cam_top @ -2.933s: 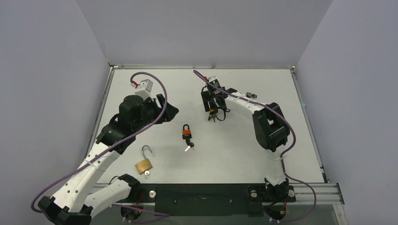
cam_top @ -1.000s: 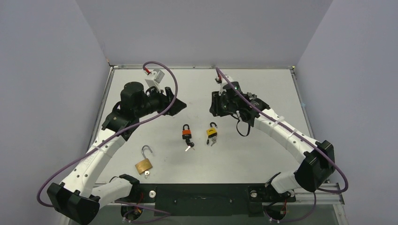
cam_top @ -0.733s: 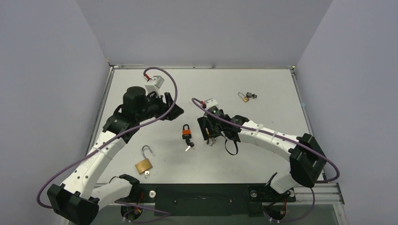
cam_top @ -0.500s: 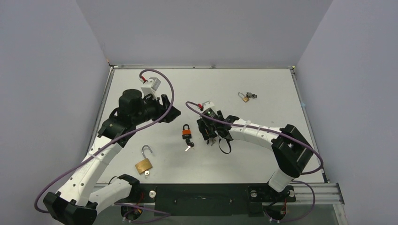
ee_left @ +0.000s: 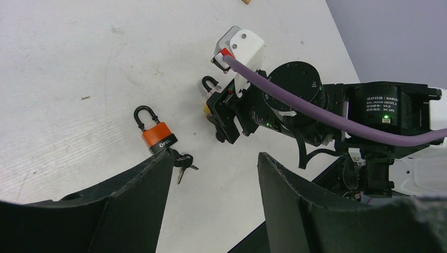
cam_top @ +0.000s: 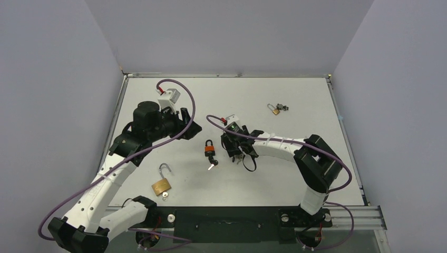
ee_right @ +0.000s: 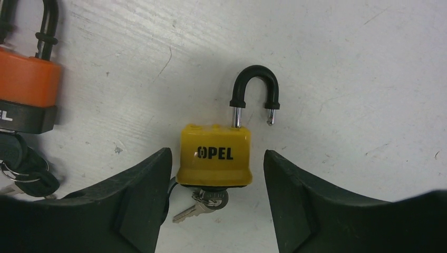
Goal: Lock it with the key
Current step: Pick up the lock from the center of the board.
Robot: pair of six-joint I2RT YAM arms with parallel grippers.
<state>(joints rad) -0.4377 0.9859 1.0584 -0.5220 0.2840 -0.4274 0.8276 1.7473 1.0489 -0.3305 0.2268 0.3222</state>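
The yellow padlock lies flat on the table. From above it is hidden under the right gripper. Its shackle is open and its key is inserted. The right gripper's jaws are spread on either side of it. The left gripper is part open and empty.

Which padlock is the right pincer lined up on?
The yellow padlock, shackle sprung open, lying between the fingers of the open right pincer; the orange padlock lies outside them, shackle shut.
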